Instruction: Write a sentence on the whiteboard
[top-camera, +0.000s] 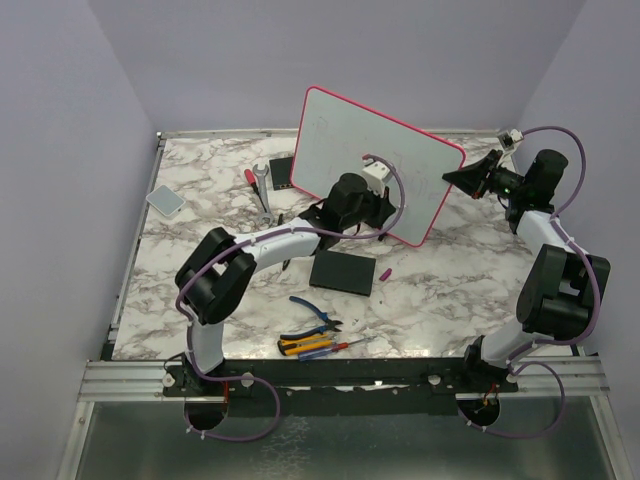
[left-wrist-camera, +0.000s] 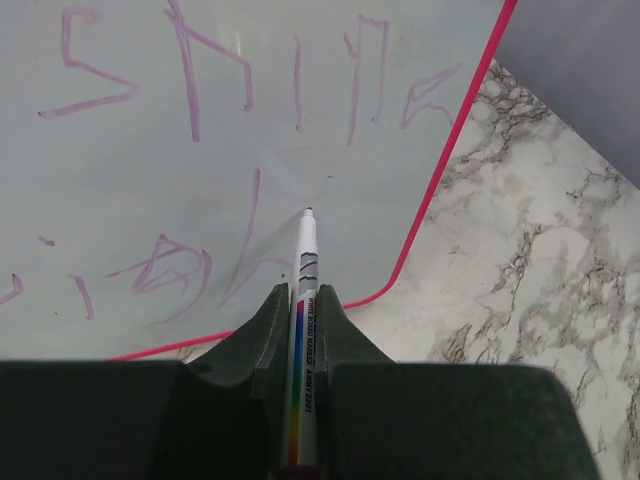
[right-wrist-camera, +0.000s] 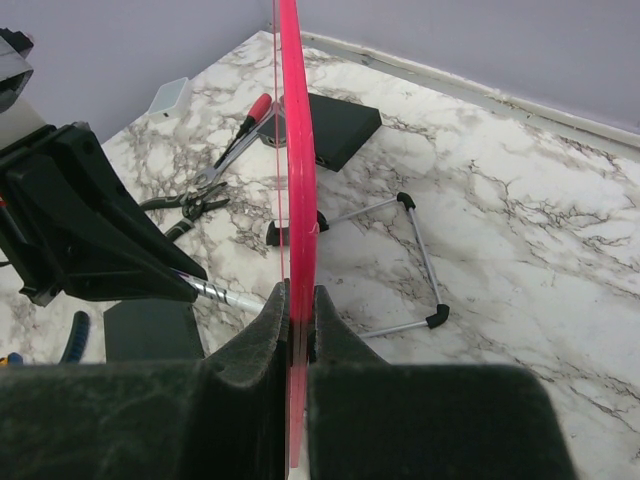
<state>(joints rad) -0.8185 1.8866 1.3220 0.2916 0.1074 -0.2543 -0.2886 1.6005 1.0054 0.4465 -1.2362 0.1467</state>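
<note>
The whiteboard (top-camera: 340, 135), pale with a pink-red frame, stands tilted at the back middle of the marble table. My right gripper (top-camera: 458, 178) is shut on its right edge; in the right wrist view the pink frame (right-wrist-camera: 293, 150) runs edge-on between the jaws of that gripper (right-wrist-camera: 297, 300). My left gripper (left-wrist-camera: 300, 310) is shut on a white marker (left-wrist-camera: 305, 265), and in the top view it (top-camera: 385, 200) sits in front of the board's lower part. The marker's tip is at the board's surface near its lower right corner. The sentence (left-wrist-camera: 200, 70) shows as faint pink lettering in two rows on the whiteboard (left-wrist-camera: 130, 180).
A black square slab (top-camera: 342, 271) lies before the board, with a pink cap (top-camera: 385, 272) beside it. A grey pad (top-camera: 165, 199) is at the left; a wrench (top-camera: 262, 188) is to the right of it. Pliers (top-camera: 318, 314) and screwdrivers (top-camera: 315, 346) lie near the front. Wire stand legs (right-wrist-camera: 420, 250) rest behind the board.
</note>
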